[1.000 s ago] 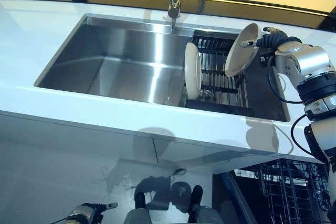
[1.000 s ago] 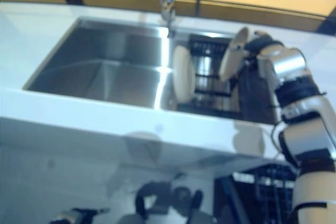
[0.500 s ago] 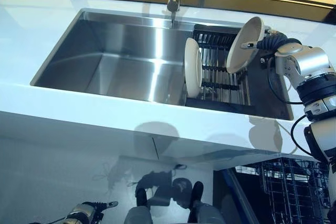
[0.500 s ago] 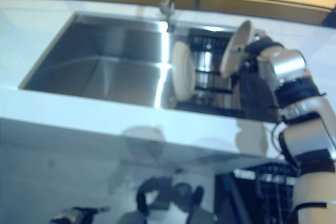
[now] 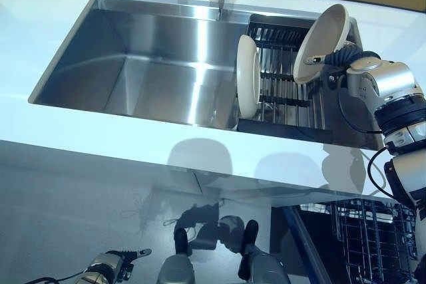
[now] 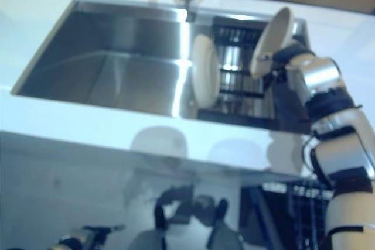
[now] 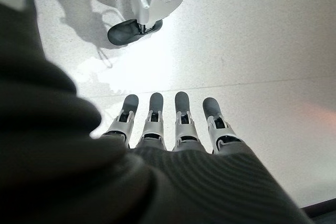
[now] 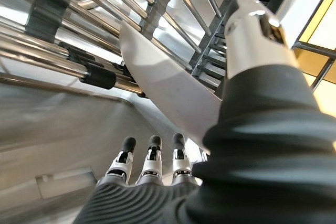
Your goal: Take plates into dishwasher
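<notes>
Plate (image 5: 321, 43) is standing in the drying rack (image 5: 283, 91) at the sink's (image 5: 133, 64) right end, its rim between the open thumb and fingers of the right hand (image 5: 341, 58). It is tipped on edge, its face turned towards the sink basin and its long axis running up and away. The lift-out step appears still to come; next, a closing of the grip seems called for. A second plate (image 5: 248, 76) is upright in the rack. The left hand (image 7: 173, 124) hangs by the floor, fingers straight.
</notes>
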{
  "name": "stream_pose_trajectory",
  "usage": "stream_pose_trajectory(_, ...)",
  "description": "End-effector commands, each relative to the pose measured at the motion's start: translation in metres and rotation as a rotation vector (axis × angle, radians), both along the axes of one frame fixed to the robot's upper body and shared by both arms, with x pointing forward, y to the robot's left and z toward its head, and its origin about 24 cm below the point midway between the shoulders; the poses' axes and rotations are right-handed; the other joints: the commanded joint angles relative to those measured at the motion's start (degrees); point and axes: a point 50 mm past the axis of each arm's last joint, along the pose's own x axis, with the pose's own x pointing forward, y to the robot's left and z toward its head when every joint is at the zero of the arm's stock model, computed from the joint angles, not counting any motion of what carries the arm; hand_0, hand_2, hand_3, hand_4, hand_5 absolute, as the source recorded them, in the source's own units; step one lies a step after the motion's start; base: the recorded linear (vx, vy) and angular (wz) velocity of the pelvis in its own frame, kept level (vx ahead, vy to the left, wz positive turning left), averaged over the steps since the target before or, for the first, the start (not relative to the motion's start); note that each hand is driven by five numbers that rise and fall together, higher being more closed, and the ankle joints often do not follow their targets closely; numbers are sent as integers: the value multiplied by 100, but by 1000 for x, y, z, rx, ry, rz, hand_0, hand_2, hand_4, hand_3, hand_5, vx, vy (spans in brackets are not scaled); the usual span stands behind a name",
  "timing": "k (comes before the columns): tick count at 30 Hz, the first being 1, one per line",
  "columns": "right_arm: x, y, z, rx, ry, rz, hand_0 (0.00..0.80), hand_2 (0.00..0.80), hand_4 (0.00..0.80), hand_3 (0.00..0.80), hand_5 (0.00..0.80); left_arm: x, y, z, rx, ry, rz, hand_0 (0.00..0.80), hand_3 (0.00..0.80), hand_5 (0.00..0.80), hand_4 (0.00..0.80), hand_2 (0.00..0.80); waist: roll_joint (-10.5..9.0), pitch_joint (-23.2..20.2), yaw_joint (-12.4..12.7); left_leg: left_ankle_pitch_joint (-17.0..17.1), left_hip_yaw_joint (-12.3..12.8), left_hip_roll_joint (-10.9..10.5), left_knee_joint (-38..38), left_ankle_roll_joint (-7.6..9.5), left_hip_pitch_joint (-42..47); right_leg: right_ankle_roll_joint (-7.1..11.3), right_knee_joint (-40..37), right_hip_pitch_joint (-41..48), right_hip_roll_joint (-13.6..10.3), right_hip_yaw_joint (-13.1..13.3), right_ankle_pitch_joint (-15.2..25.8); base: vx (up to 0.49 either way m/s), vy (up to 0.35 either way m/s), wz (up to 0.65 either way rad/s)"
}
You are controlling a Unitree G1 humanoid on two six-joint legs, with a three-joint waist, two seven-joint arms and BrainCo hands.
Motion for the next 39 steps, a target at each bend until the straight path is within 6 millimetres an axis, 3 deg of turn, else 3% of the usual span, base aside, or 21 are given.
stream_pose_trajectory(1,0,3,44,-52,-159,-27,800,800,800,800,800,3,9,5,32,24,12,0,0,0,0,0,-159,142,113,319,-150,-35,-41,-31,-526,519,58,284,-244,250,-387,2,37,0)
stream_pose_trajectory(15,-14,-11,88,-187,-337,-222,800,800,800,800,800,-10,6,-1,34,54,20,0,0,0,0,0,-164,-61,151,276,-138,5,-41,-50,-506,542,8,312,-268,215,-381,2,8,0)
stream_pose_trajectory(29,-25,-24,125,-230,-477,-301,800,800,800,800,800,-29,20,-2,73,85,-59,0,0,0,0,0,-229,-571,299,148,-114,26,-41,-74,-209,570,-6,641,-303,71,-476,12,-41,1)
stream_pose_trajectory(39,-46,-41,150,-419,-503,-319,800,800,800,800,800,-39,29,-1,107,78,-115,0,0,0,0,0,-412,-1128,57,17,164,167,-41,-100,196,586,-6,847,-205,242,-566,42,-89,-6)
